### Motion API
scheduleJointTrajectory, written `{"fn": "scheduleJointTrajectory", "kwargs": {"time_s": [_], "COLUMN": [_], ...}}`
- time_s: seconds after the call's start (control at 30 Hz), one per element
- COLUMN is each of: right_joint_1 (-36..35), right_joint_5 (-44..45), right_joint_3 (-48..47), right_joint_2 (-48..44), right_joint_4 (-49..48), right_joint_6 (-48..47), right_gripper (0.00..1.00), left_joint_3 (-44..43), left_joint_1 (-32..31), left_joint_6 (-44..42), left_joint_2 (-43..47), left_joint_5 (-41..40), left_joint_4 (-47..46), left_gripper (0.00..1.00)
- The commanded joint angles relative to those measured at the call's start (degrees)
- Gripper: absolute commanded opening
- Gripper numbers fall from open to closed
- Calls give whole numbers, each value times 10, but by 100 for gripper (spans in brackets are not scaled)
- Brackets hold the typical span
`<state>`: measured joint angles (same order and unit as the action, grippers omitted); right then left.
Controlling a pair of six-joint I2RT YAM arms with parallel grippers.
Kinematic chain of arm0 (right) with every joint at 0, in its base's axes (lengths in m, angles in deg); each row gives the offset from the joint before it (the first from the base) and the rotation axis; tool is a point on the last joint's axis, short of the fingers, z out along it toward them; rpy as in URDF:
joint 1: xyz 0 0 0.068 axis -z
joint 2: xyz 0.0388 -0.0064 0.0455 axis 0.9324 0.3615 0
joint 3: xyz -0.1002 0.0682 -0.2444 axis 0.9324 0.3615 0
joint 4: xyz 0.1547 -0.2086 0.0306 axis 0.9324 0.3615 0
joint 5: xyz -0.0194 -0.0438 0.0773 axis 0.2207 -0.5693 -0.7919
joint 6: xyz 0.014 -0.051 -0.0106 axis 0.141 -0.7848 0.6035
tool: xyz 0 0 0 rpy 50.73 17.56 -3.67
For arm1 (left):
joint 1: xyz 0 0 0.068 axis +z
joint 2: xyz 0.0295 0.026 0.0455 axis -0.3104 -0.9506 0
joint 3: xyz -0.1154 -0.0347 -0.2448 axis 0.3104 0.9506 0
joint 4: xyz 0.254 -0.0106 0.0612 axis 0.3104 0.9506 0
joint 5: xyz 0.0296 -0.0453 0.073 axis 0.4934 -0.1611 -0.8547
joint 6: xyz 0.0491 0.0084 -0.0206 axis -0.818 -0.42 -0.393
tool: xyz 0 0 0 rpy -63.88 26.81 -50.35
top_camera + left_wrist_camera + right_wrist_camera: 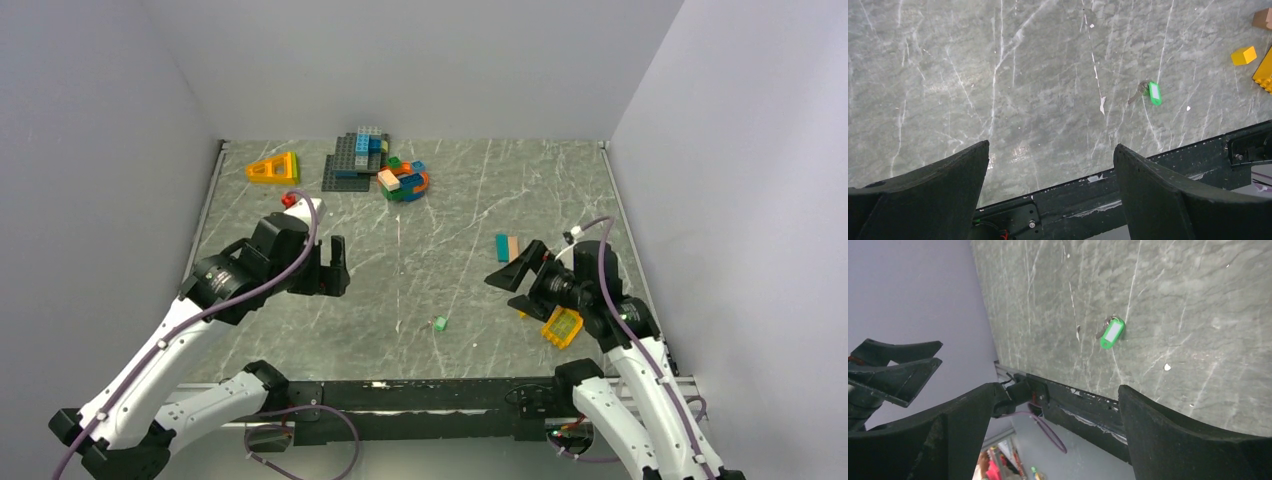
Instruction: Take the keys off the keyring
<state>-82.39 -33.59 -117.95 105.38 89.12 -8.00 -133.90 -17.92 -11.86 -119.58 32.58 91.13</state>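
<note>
A small green key tag lies on the marble table near the front middle. In the left wrist view the tag has a grey key beside it on a ring. It also shows in the right wrist view. My left gripper is open and empty, held above the table left of the tag. My right gripper is open and empty, held above the table right of the tag.
A pile of building bricks on dark baseplates and an orange triangular piece sit at the back. A teal and tan brick and a yellow plate lie near the right arm. The black table frame runs along the front.
</note>
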Motion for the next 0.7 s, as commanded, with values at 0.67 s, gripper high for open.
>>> {"fn": "scheduleJointTrajectory", "kwargs": {"time_s": [0.67], "right_joint_1": [-186], "right_joint_5": [168], "right_joint_3": [139], "right_joint_2": [82], "right_joint_4": [-202], "right_joint_6": [296], "right_gripper": [92], "left_joint_3": [83], "left_joint_1": [-32], "left_joint_6": [25], "left_joint_2": [46], "left_joint_5": [26], "left_joint_4": [-54], "left_gripper": [98]}}
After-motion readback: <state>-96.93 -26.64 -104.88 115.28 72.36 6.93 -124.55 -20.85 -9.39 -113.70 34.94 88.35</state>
